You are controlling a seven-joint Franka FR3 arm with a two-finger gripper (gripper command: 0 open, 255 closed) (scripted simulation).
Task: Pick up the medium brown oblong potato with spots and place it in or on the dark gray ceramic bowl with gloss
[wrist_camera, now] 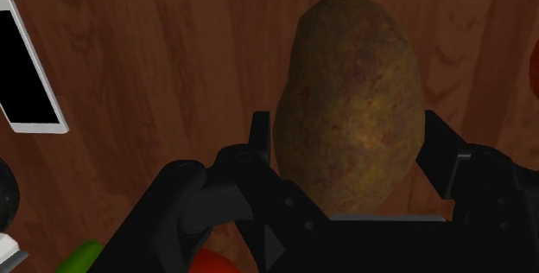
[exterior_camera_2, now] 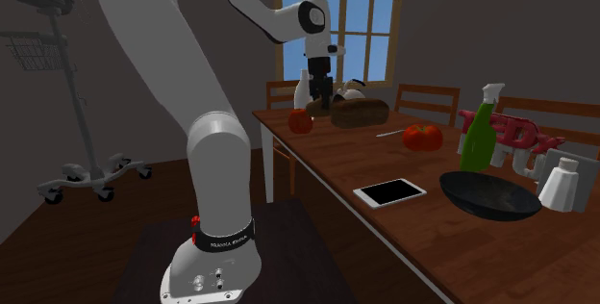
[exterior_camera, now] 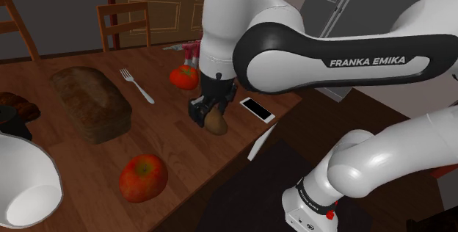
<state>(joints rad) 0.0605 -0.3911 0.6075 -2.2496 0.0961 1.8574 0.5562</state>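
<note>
Brown and spotted, the potato (wrist_camera: 350,107) is at the wooden table (exterior_camera: 183,146), just beside the smartphone (exterior_camera: 257,109) on the shoulder view's left of it. Whether it touches the wood is unclear. White lettering on the arm (exterior_camera: 345,62) reads FRANKA EMIKA. Red letters (exterior_camera_2: 524,137) beyond the phone are partly hidden and unreadable. The black gripper (wrist_camera: 345,137) clasps the potato, one finger on each flank, and its body hides the near end. The potato's long axis runs crosswise to the line between the fingers. A dark glossy bowl (exterior_camera_2: 490,196) stands near the phone.
</note>
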